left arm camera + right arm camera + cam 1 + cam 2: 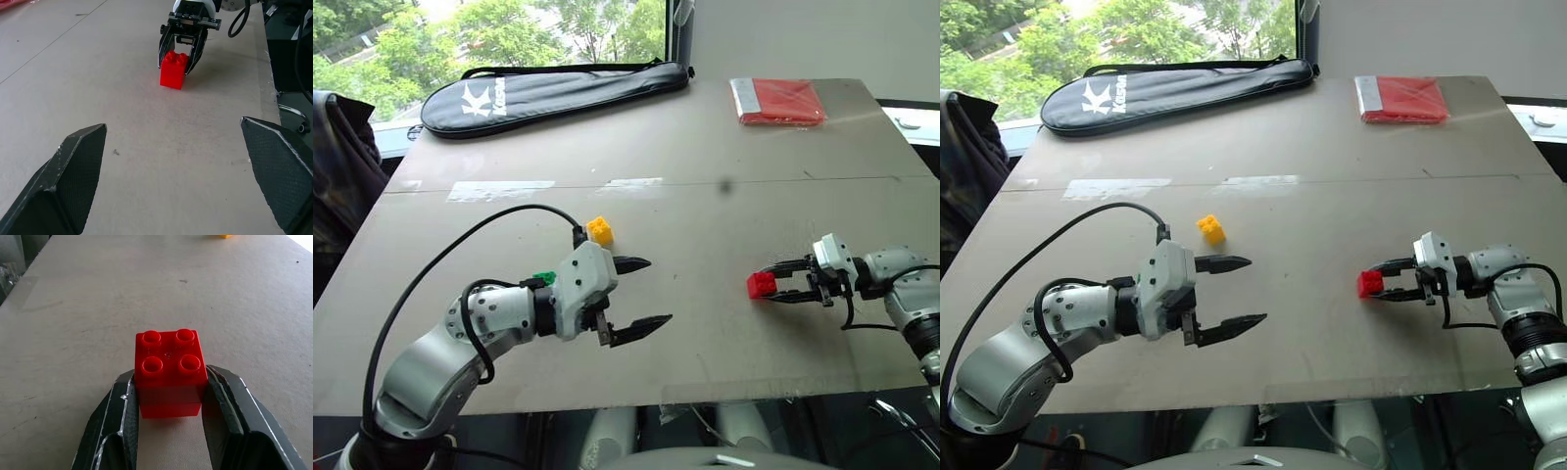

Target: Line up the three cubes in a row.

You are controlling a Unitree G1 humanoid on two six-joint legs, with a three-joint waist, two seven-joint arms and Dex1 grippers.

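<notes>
red cube [169, 369], yellow cube [600, 230], green cube [545, 278], blk bag [548, 93].

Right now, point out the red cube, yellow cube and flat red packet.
red cube [168, 367]: right wrist view, studded top face.
yellow cube [600, 230]: left eye view, front face.
flat red packet [783, 101]: left eye view, middle.

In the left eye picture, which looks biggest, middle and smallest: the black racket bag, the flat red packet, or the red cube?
1. Black racket bag, by far the biggest.
2. Flat red packet.
3. Red cube, smallest, even though it sits nearer the camera.
</notes>
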